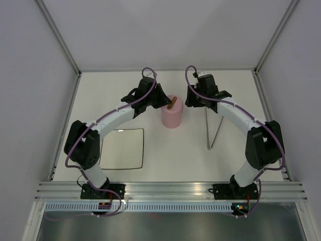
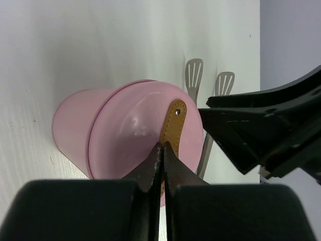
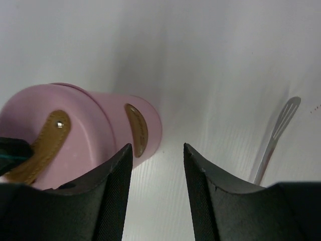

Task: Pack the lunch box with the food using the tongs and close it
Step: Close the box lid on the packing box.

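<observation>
Lid (image 2: pixel 131 128) sits on lunch box (image 1: pixel 171 120), far-centre on bench (image 1: pixel 175 155); left gripper (image 2: pixel 163 146) clenched on its brown strap (image 2: pixel 174 123), probably seating it. Right gripper (image 3: pixel 158 150) released, empty, just beside box; tongs (image 1: pixel 214 128) parked to its right.

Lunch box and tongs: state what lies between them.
Nothing: bare white table separates the lunch box from the tongs, clearest in the right wrist view; the top view agrees.

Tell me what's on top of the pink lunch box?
Its pink lid, with a brown strap pinched by the left gripper. The lid hides whatever is inside.
</observation>
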